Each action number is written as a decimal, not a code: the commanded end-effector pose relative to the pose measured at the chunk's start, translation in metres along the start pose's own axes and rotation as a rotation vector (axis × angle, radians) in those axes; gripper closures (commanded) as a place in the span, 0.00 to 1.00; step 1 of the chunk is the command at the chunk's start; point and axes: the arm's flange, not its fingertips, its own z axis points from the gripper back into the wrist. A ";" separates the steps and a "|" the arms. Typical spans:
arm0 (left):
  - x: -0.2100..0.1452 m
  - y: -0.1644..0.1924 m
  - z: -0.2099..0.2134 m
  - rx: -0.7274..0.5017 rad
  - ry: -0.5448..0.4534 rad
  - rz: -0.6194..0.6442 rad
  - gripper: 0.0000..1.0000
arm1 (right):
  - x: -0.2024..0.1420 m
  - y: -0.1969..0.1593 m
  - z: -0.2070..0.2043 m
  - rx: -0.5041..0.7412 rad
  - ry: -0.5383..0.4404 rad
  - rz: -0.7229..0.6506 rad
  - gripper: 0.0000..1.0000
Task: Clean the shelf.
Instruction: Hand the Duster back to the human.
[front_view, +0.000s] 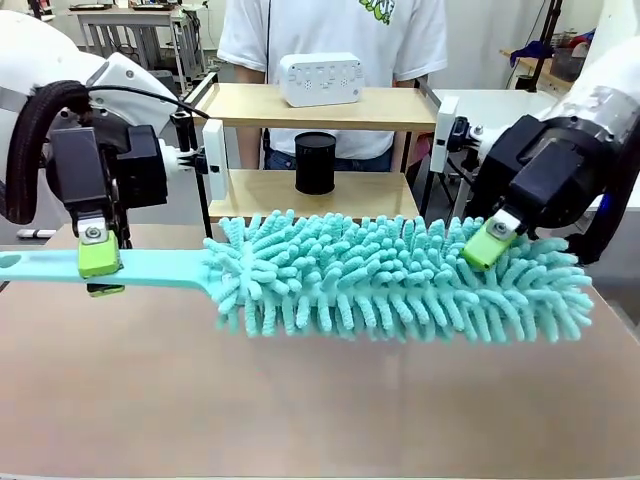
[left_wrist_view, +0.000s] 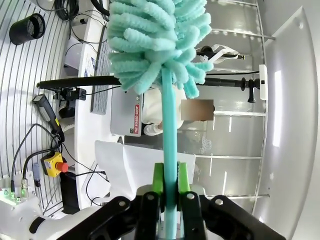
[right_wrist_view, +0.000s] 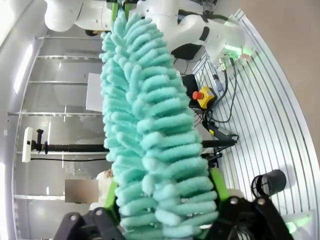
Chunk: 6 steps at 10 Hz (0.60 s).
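duster (front_view: 400, 275) held level: left tool (front_view: 98, 262) clamps handle, right tool (front_view: 487, 243) grips fluffy head.

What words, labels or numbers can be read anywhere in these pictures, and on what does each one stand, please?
"THE BOARD SHOP", sideways on a red strip along the edge of a grey board, left wrist view.
Green print on the person's white T-shirt: cut off, unreadable.
Markings on the white device on the shelf: too small to read.
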 end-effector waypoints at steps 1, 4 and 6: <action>-0.004 -0.004 0.005 -0.009 -0.016 -0.016 0.87 | -0.001 0.002 0.005 0.004 0.037 0.050 1.00; -0.004 -0.003 0.003 -0.011 -0.002 -0.010 0.87 | -0.002 -0.001 0.006 0.014 0.027 0.043 1.00; -0.004 -0.001 0.002 -0.018 0.002 -0.003 0.87 | -0.002 -0.002 0.006 0.011 0.027 0.052 1.00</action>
